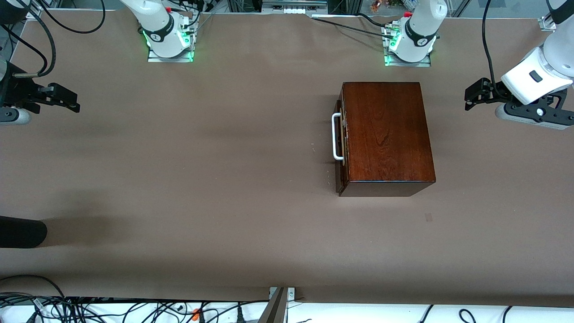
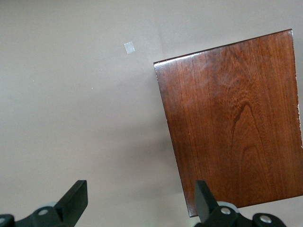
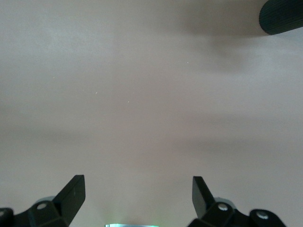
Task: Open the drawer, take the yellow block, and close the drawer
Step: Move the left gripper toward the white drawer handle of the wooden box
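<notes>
The dark reddish-brown wooden box point(image 1: 385, 130) stands on the table toward the left arm's end. Its drawer point(image 1: 340, 177) is pushed in. The drawer's white U-shaped handle point(image 1: 335, 137) faces the right arm's end. The yellow block is hidden. My left gripper point(image 1: 470, 96) is open and empty, in the air beside the box's closed back end. The left wrist view shows the box top point(image 2: 236, 123) past my open left gripper point(image 2: 140, 198). My right gripper point(image 1: 74, 102) is open and empty over the right arm's end of the table. The right wrist view shows my right gripper point(image 3: 138, 194) over bare table.
A black cylinder end point(image 1: 22, 233) pokes in over the table at the right arm's end, nearer the front camera; it also shows in the right wrist view point(image 3: 284, 16). A small tape mark point(image 1: 428, 217) lies near the box, nearer the camera. Cables run along the table's near edge.
</notes>
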### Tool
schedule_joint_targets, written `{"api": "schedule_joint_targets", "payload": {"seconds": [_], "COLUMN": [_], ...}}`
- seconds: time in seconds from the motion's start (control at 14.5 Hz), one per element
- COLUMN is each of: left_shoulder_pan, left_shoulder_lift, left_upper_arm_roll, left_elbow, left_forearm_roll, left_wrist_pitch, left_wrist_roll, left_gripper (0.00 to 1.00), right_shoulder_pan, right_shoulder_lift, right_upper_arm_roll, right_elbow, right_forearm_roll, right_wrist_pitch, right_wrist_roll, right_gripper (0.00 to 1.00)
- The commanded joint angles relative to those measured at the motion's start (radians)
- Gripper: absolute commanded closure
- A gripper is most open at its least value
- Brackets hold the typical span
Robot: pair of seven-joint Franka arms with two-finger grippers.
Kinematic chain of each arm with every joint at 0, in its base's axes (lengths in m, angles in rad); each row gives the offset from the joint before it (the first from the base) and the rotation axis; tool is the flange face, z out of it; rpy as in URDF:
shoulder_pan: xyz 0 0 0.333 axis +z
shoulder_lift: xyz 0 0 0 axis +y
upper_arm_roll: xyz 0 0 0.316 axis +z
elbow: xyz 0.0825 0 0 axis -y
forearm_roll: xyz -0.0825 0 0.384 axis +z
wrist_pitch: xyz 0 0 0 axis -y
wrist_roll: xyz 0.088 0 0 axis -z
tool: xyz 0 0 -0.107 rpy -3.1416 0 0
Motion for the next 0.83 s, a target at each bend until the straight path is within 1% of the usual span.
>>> {"api": "schedule_joint_targets", "payload": {"seconds": [0.0, 0.28, 0.76], "left_shoulder_pan": [0.005, 0.005, 0.005], "left_shoulder_lift": [0.016, 0.015, 0.015], "left_upper_arm_roll": [-0.002, -0.002, -0.002], "left_elbow": [0.035, 0.035, 0.035], "left_forearm_roll": [-0.033, -0.033, -0.032], "left_wrist_pitch": [-0.026, -0.027, -0.070], "left_wrist_roll": [-0.005, -0.007, -0.011], "left_gripper": [0.00, 0.00, 0.00], "right_shoulder_pan": [-0.010, -0.010, -0.010], "right_shoulder_lift": [0.007, 0.007, 0.007], "right_upper_arm_roll": [0.012, 0.012, 0.012], "right_elbow": [0.015, 0.015, 0.015], "right_forearm_roll": [-0.001, -0.001, -0.001], "right_wrist_pitch": [-0.004, -0.004, -0.002], "right_wrist_roll": [0.004, 0.004, 0.004], "right_gripper": [0.00, 0.00, 0.00]}}
